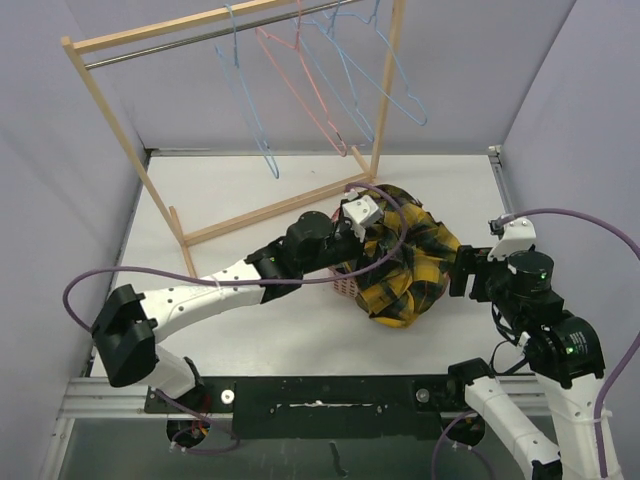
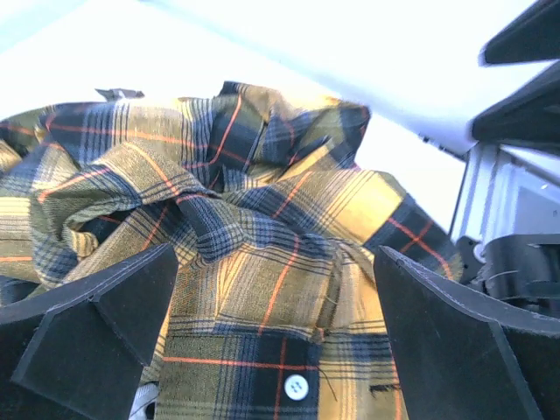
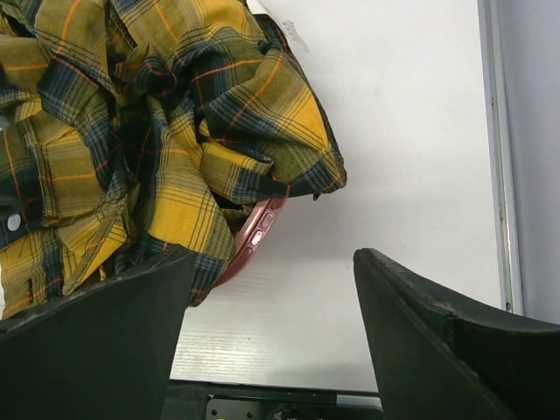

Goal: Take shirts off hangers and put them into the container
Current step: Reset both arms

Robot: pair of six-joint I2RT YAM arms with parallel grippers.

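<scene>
You have bare table (image 1: 300,335) in front of the basket (image 1: 345,284), and more along the far right, up to the wall. The shirt (image 1: 405,265) heaps over the basket and spills past its rim, so the opening is covered. The left arm (image 1: 220,285) slants across to the basket and closes off the left side. Its cable (image 1: 403,222) loops over the shirt. Just behind the basket, the base bar and right post of the rack (image 1: 270,213) block the far side, with hangers (image 1: 300,95) dangling above. Between the spread jaws of the right gripper (image 3: 273,262) you have mostly bare table.
</scene>
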